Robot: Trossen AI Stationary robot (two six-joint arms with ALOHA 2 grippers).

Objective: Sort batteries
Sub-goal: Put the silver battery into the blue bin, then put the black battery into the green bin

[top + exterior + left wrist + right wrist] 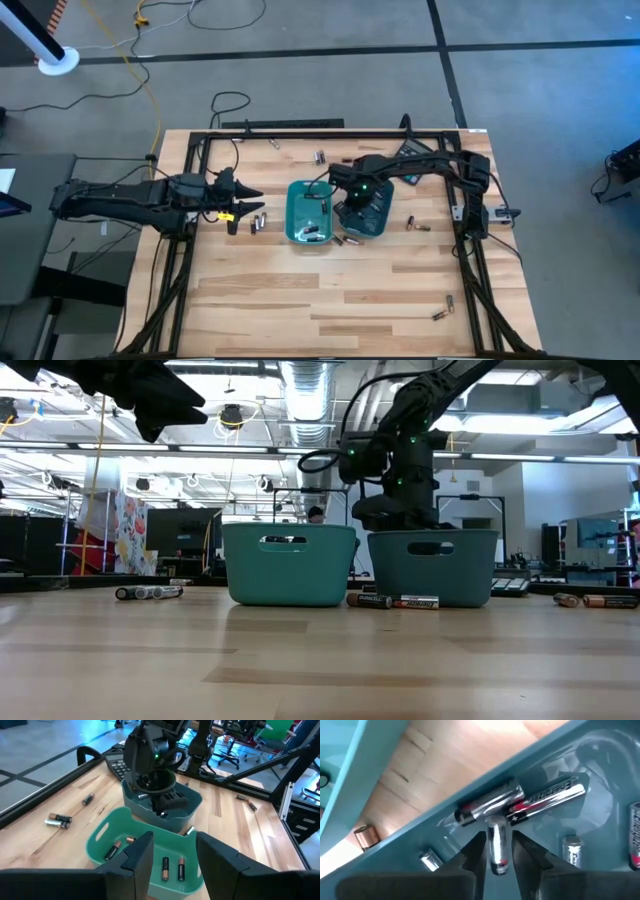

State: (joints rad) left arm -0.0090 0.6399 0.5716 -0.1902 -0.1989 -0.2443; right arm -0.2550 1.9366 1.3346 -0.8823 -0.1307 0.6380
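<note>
Batteries lie in several spots on the wooden table (300, 300). A few sit in the lighter teal tray (309, 212) near the table's middle, and several silvery ones lie on the floor of the darker teal tray (378, 214) just beside it at 3 o'clock. Loose ones rest just beside the trays at 6 o'clock (392, 601), a small group at 9 o'clock (257, 221), a pair at 3 o'clock (416, 225), some at 12 o'clock (320, 156), and two near the 5 o'clock corner (443, 309).

The right gripper (497, 851) reaches down inside the darker tray. One silvery battery (496, 845) stands between its parted fingers; whether they press it, I cannot tell.

The left gripper (172, 854) hovers at 9 o'clock, jaws released, holding nothing.

A black calculator (411, 153) lies at 1 o'clock.
</note>
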